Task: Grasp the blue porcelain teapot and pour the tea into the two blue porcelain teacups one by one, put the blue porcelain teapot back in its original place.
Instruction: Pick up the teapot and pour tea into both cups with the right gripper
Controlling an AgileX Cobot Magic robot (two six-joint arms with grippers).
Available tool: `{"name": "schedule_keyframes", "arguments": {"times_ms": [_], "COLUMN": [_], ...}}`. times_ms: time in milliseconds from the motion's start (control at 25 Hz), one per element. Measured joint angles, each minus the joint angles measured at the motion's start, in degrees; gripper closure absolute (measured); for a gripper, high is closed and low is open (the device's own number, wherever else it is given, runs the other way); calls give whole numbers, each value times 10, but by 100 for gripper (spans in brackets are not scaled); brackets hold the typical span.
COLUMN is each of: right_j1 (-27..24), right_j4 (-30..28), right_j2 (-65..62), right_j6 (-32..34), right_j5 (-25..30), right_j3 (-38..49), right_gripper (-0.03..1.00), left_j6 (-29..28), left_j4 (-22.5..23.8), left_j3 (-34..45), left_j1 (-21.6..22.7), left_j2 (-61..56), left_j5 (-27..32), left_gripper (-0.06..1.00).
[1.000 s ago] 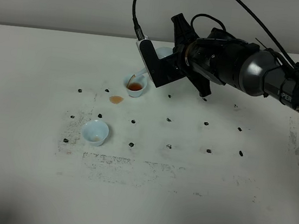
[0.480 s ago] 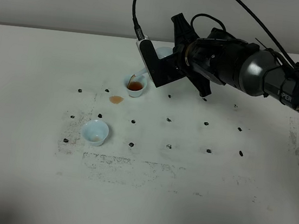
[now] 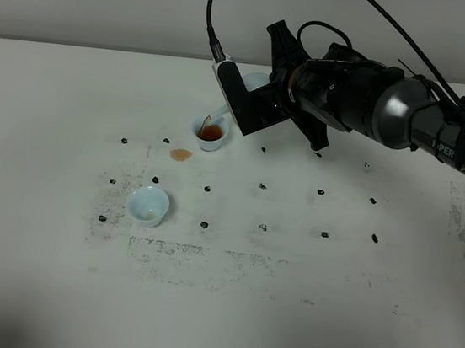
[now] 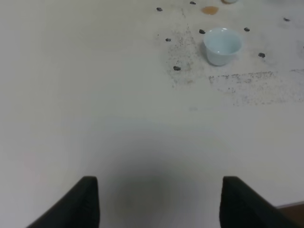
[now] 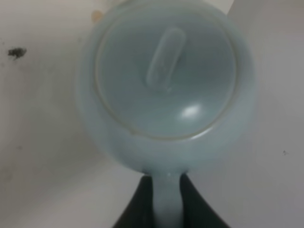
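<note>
The blue porcelain teapot fills the right wrist view, lid up, its straight handle pinched between the black fingers of my right gripper. In the exterior high view my right gripper holds the teapot tilted, spout down over the far teacup. A thin stream of tea runs into that cup, which holds reddish-brown liquid. The near teacup stands upright and looks empty; it also shows as the teacup in the left wrist view. My left gripper hangs open over bare table, well short of it.
A small brown spill lies on the white table beside the far cup. Several small black marks dot the table in a grid. The right arm and its cables stretch across the back right.
The teapot stays tilted over the far cup with tea still running; the right arm has barely shifted. The near cup has not moved.
</note>
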Motion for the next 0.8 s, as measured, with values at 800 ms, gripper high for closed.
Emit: {"name": "schedule_keyframes", "arguments": {"times_ms": [800], "right_j1": [0], "right_j4": [-3], "right_j2": [0], "right_j6": [0], "right_j5": [-2], "right_j3": [0], "right_gripper": [89], "left_j6": [0], "left_j4": [0], "left_j3": [0], "left_j1": [0], "left_j2": [0], "left_j5": [0], "left_gripper": [38]}}
